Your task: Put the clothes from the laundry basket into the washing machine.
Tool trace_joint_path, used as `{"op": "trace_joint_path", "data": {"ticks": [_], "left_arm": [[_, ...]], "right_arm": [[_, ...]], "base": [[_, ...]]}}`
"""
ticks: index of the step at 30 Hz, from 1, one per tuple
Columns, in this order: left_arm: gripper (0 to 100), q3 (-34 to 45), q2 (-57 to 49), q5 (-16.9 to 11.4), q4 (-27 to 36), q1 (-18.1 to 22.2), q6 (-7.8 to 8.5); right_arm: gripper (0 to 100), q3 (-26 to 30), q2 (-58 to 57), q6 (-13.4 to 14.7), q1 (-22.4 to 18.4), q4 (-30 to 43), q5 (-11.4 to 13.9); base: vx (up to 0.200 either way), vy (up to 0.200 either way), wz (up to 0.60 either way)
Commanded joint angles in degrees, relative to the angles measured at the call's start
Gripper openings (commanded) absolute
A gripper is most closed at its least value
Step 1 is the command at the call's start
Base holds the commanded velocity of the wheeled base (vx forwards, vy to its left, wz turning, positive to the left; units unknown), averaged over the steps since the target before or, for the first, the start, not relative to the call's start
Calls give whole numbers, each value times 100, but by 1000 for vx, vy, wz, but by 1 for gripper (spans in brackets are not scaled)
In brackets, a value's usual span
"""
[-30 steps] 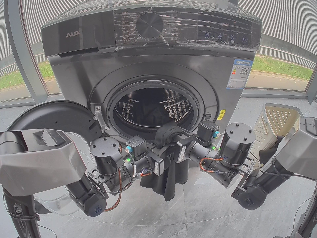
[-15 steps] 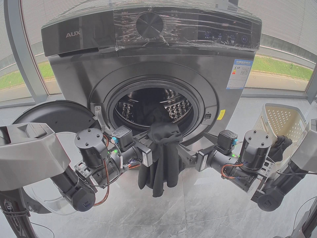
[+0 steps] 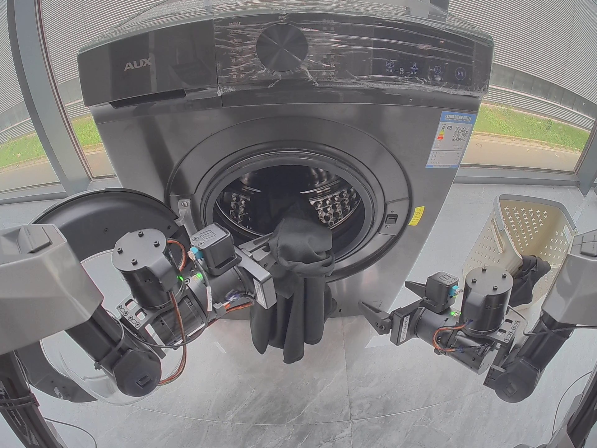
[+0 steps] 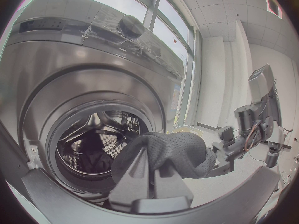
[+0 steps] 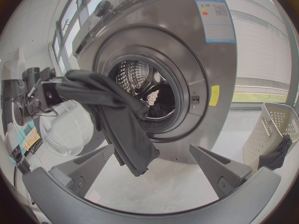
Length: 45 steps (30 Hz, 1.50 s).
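Black cloth is the centre of this scene: a garment [image 3: 298, 269] hangs from my left gripper [image 3: 273, 248] in front of a grey washing machine [image 3: 280, 126].

Going left to right in the head view:
- **Nine o'clock from the drum opening [image 3: 289, 203]:** the round door [image 3: 93, 219] stands swung wide, so the way in is free.
- **About six o'clock on the opening's rim, just outside it:** the left gripper is clenched on the garment's top fold. Most of the cloth droops toward the floor [image 3: 373, 393]. I judge it is held high and near so the bunched top can go in first, with the tail following.
- **Between four and five o'clock from the opening:** my right gripper [image 3: 392, 303] hangs lower, well apart from the cloth. Its jaws are spread wide with nothing in them. I judge it is kept clear of the loading path.
- **Three o'clock:** the pale laundry basket [image 3: 528, 231] stands on the floor beside the machine. Another dark piece [image 3: 528, 278] hangs at its rim, so the task is not finished.

The left wrist view adds what the cloth covers from above. The two fingers [image 4: 137, 175] are pressed together beneath the fold, and what looks like dark cloth lies inside the drum.

The right wrist view adds the garment's full hanging length and the door's clear glass bowl [image 5: 67, 131] behind it.
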Motion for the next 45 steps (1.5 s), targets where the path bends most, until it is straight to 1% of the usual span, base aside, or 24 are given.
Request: {"op": "trace_joint_path", "data": {"ticks": [1,6,9,11,15,16,17,20,22,23,25,29,36,38,39,42,44,45], "left_arm": [[0,152,-296,-177,-4,3,4],[0,257,-498,-300,-12,-6,-4],[0,284,-577,-300,-12,-41,4],[0,310,-594,-300,-12,-59,4],[0,336,-647,-300,-12,-59,4],[0,345,-647,-309,-12,-67,4],[0,354,-656,-309,-12,-67,4],[0,389,-656,-300,-12,-67,4],[0,389,-656,-300,-12,-67,13],[0,389,-656,-300,-21,-67,13],[0,389,-656,-309,-21,-76,13],[0,389,-647,-309,-21,-85,13],[0,398,-638,-335,-21,-129,13],[0,398,-630,-335,-21,-129,13],[0,398,-630,-335,-21,-129,13],[0,398,-612,-335,-21,-129,13],[0,398,-612,-335,-21,-138,13],[0,398,-594,-335,-21,-138,13]], "right_arm": [[100,-100,557,4,-167,-36,-4],[100,-346,943,4,-228,-27,-21],[100,-513,1207,4,-281,-36,-12],[100,-557,1330,4,-343,-36,40],[100,-645,1558,-5,-483,-36,313],[100,-724,1690,-5,-545,-36,427],[100,-820,1778,-5,-580,-27,480],[100,-1031,2024,-14,-659,-27,533],[100,-1102,2165,-14,-685,-36,682],[100,-1102,2209,-14,-685,-36,779],[100,-1119,2279,-23,-668,-36,884],[100,-1295,2464,-23,-624,-36,910],[100,-1910,2921,-67,-492,-238,946],[100,-1998,2956,-67,-413,-230,1060],[100,-1998,2956,-67,-413,-230,1060],[100,-2121,3035,-67,-308,-247,1201],[100,-2139,3035,-67,-299,-247,1218],[100,-2332,3088,-67,-272,-265,1332]], "base": [[0,0,0],[0,0,0],[0,0,0],[0,0,0],[0,0,0],[0,0,0],[0,0,0],[0,0,0],[0,0,0],[0,0,0],[0,0,0],[0,0,0],[0,0,0],[0,0,0],[0,0,0],[0,0,0],[0,0,0],[0,0,0]]}}
